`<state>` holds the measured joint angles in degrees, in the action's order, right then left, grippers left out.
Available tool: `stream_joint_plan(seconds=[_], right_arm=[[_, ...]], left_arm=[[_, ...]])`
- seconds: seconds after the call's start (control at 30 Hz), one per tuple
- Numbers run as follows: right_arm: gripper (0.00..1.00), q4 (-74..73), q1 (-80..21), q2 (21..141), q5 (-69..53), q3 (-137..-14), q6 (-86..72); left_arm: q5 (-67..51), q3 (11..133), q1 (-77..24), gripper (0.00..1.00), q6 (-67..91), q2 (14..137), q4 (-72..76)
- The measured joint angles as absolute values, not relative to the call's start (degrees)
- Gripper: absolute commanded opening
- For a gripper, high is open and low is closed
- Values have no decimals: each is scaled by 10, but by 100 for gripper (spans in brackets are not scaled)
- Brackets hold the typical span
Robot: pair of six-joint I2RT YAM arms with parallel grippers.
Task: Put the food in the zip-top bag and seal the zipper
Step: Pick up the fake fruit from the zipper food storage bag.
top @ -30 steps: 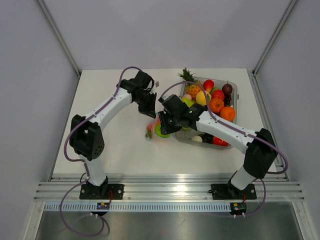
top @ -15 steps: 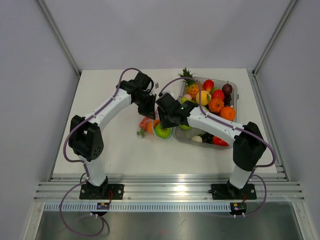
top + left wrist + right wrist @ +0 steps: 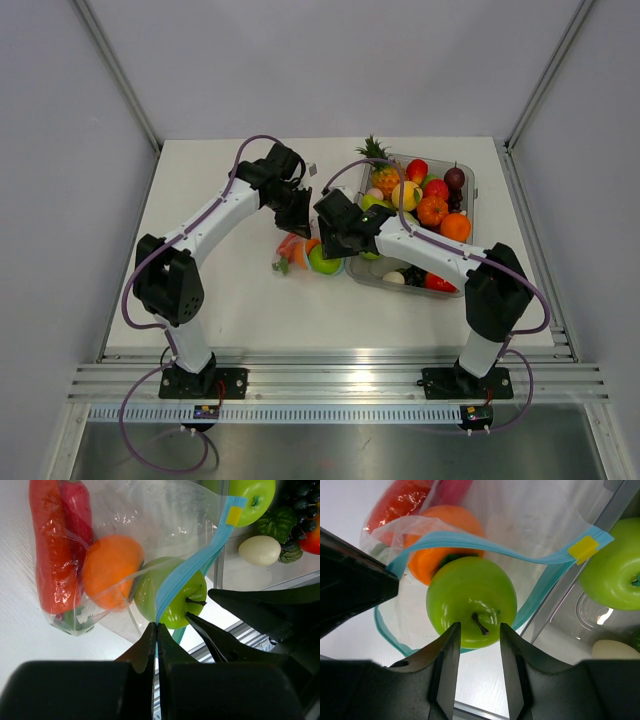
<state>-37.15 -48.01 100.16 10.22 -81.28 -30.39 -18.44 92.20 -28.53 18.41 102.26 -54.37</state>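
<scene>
The zip-top bag (image 3: 288,256) lies on the table (image 3: 220,290), just left of the tray (image 3: 362,272), which fills the table's far right part. Inside the bag the chili pepper (image 3: 52,555) lies leftmost, with the small round piece (image 3: 107,572) just right of it. An apple (image 3: 172,597) sits right of that, in the bag's mouth, between the two halves of the zipper (image 3: 200,562). A second apple (image 3: 252,497) and an egg-shaped piece (image 3: 259,550) lie in the tray, a pineapple (image 3: 383,178) at its far left corner.
</scene>
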Motion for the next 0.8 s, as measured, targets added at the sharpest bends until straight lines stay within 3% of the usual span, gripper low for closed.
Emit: stream_joint_plan(seconds=[0.37,0.8], right_arm=[[37,-369,-480,1001,100,-797,-314],[17,-360,-480,1001,94,-797,-314]], left_arm=[[-190,922,-285,0,184,1022,-544],[-191,922,-285,0,184,1019,-544]])
